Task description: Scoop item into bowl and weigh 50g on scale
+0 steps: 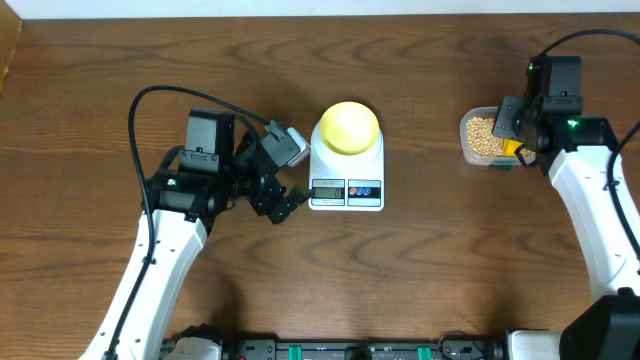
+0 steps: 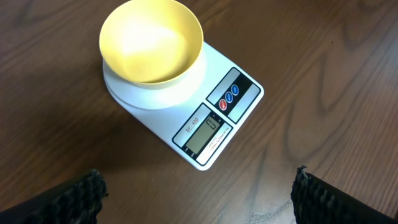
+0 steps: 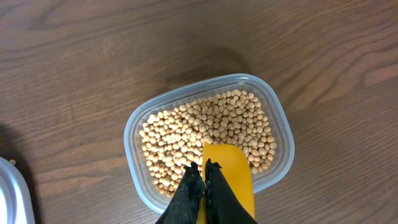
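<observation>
The scale (image 1: 346, 190) lies at the middle of the wooden table (image 1: 100, 60), its display and three coloured buttons on the near edge. The bowl (image 1: 347, 128) sits squarely on the round platform, and the left wrist view shows its interior as bare yellow. The display appears to read a single zero, though the digit is small. The left gripper (image 2: 199, 177) hovers just left of the scale, its fingers (image 2: 84, 196) spread wide and grasping nothing. At the far right of the table stands a clear plastic tub (image 3: 134, 134) holding the beans (image 3: 205, 124), which cover its floor. The right gripper (image 3: 204, 180) is above the tub's near side, clenched on the handle of a yellow scoop (image 3: 231, 168). The scoop's blade lies over the beans inside the tub. Whether it carries any beans, I cannot tell. Tub and scale are well apart.
</observation>
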Action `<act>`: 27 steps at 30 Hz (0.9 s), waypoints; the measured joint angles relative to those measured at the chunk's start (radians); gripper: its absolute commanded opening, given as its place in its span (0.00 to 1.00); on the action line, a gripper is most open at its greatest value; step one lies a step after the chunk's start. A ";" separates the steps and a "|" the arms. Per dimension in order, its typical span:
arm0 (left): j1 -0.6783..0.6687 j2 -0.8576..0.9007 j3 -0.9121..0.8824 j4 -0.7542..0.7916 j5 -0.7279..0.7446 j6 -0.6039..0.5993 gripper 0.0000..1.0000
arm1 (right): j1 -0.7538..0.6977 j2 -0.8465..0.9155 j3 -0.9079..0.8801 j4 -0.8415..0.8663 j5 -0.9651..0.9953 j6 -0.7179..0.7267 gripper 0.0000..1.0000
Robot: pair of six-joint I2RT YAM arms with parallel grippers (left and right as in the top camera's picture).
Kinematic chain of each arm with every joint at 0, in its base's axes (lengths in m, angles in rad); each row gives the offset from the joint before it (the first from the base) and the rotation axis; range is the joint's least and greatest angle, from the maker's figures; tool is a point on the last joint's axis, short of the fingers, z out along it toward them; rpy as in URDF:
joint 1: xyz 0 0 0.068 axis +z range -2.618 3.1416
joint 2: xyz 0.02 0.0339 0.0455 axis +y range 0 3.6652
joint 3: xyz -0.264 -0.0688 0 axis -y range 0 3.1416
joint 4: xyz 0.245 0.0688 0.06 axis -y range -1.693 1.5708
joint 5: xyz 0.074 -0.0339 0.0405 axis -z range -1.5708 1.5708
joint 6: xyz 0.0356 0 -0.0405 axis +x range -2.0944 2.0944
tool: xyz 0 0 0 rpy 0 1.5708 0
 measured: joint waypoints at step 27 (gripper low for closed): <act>0.000 0.000 0.000 -0.003 0.000 0.000 0.98 | -0.067 0.001 0.000 0.037 0.025 -0.080 0.01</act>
